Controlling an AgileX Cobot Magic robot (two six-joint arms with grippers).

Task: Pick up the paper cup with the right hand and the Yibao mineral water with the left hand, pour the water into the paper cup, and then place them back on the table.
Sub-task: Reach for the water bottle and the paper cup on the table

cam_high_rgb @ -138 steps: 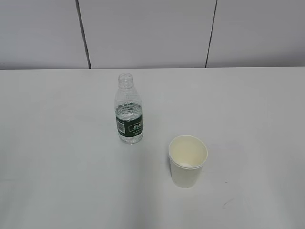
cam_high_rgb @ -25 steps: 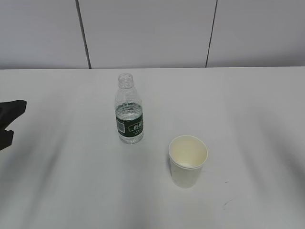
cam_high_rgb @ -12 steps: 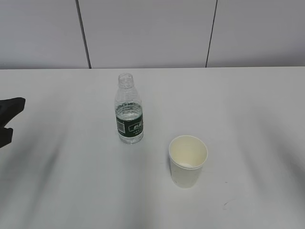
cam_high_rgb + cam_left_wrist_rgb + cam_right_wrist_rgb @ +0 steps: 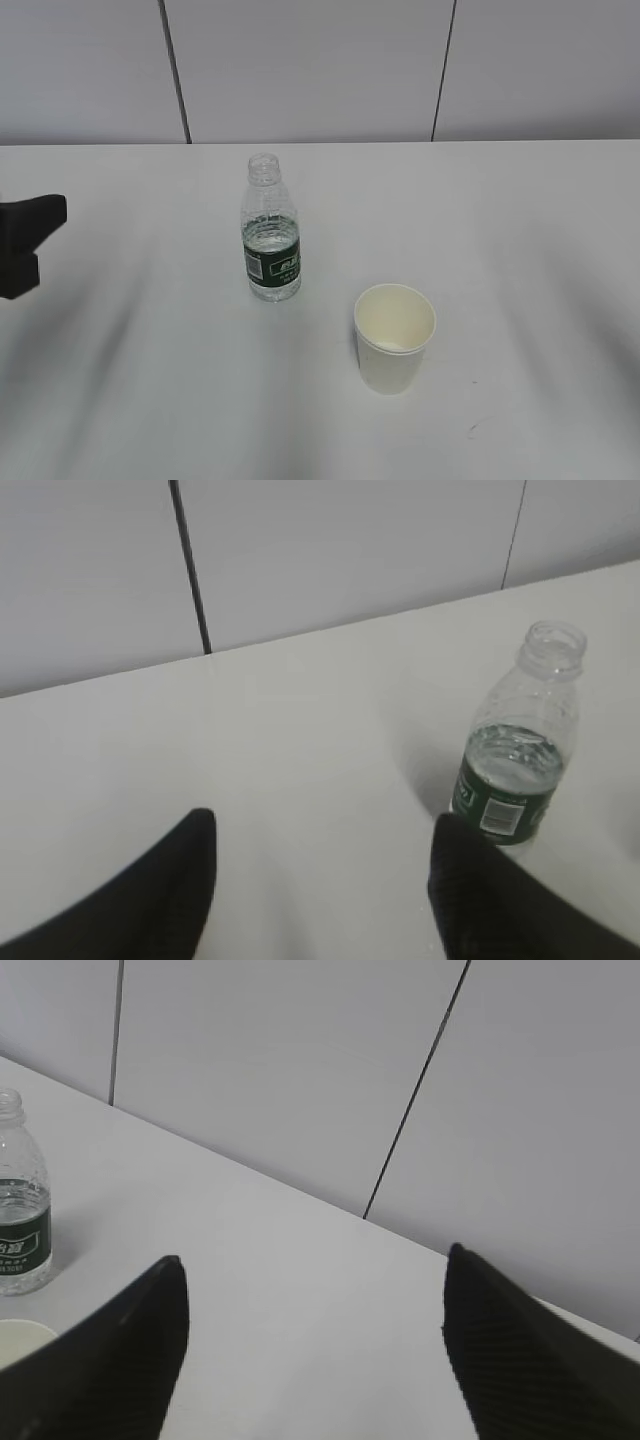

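The Yibao mineral water (image 4: 271, 231) stands upright and uncapped on the white table (image 4: 520, 230), partly filled, its dark green label band wrapped around the lower body; everything else is placed from this bottle. The paper cup (image 4: 394, 338) stands upright on the table to the right of the bottle and nearer the camera, apart from it, its cream inside open to view. The left hand (image 4: 27, 244) shows at the left edge of the exterior view, well apart from the bottle and level with its middle; nothing lies between its fingers. In the left wrist view the left hand (image 4: 320, 885) has its two black fingers (image 4: 180, 895) spread apart over bare table, with the bottle (image 4: 517, 750) just beyond and to the right of the right-side finger, not touching it. In the right wrist view the right hand (image 4: 315, 1335) has its fingers (image 4: 505, 1350) spread wide and holds nothing; the bottle (image 4: 20, 1210) sits at the far left of that view, with the rim of the cup (image 4: 22, 1338) just below it. A grey panelled wall (image 4: 320, 70) rises behind the bottle, past the table's far edge.
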